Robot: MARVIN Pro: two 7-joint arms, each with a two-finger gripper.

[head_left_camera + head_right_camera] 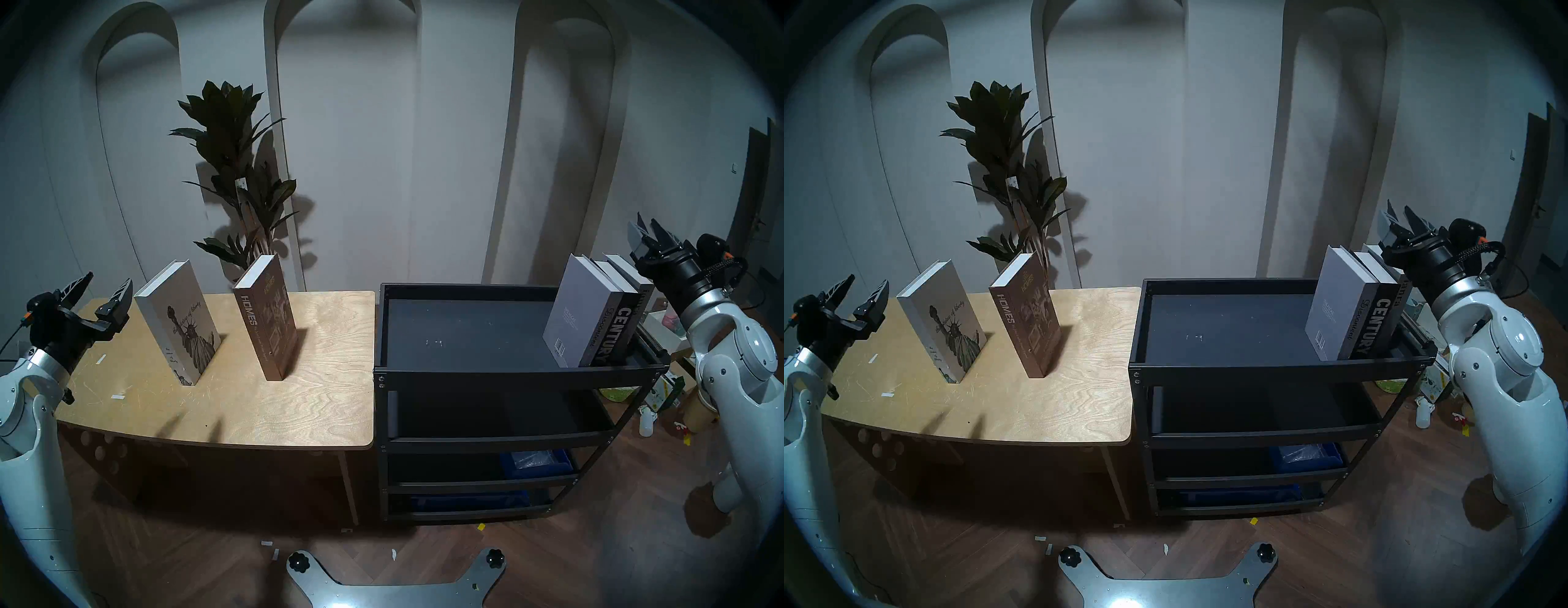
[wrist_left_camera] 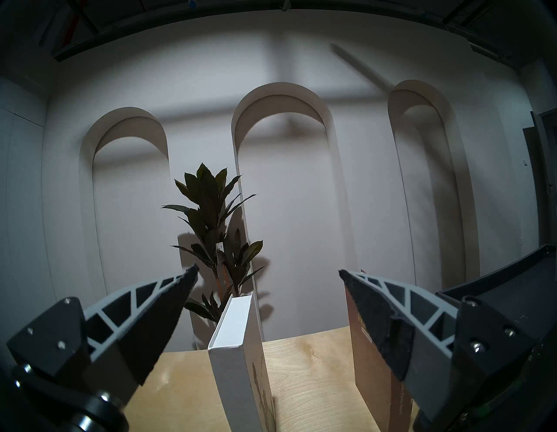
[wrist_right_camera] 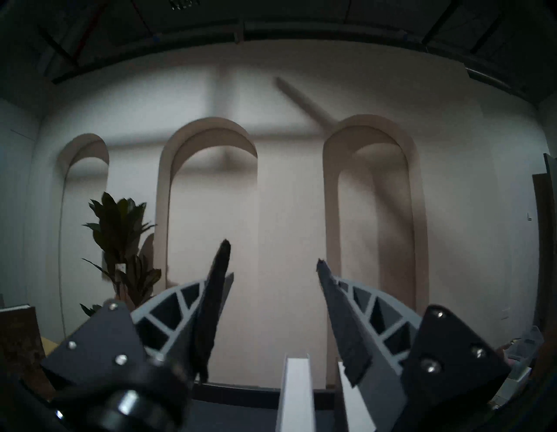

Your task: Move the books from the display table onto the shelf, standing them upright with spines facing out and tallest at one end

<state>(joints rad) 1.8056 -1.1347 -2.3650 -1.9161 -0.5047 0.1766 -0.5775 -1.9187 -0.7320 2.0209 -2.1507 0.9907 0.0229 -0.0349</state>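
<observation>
Gaping wide and gripping nothing, left gripper [image 1: 99, 289] hovering off the far-left end of the display table [image 1: 331, 407]; standing upright just beyond it on that table, long axes vertical, the white Statue of Liberty book [image 1: 180, 322] and, further along toward the shelf [image 1: 466, 335], the brown "HOMES" book [image 1: 267, 318], spine turned toward the front edge. Parted partway and holding nothing, right gripper [image 1: 649, 235] hanging above the far-right end of the shelf. Standing upright there in a touching row, spines facing front: grey "Discontent" [image 1: 594, 331], black "CENTURY" [image 1: 620, 335] and grey "ianra" [image 1: 1404, 293], its spine partly hidden by the wrist.
</observation>
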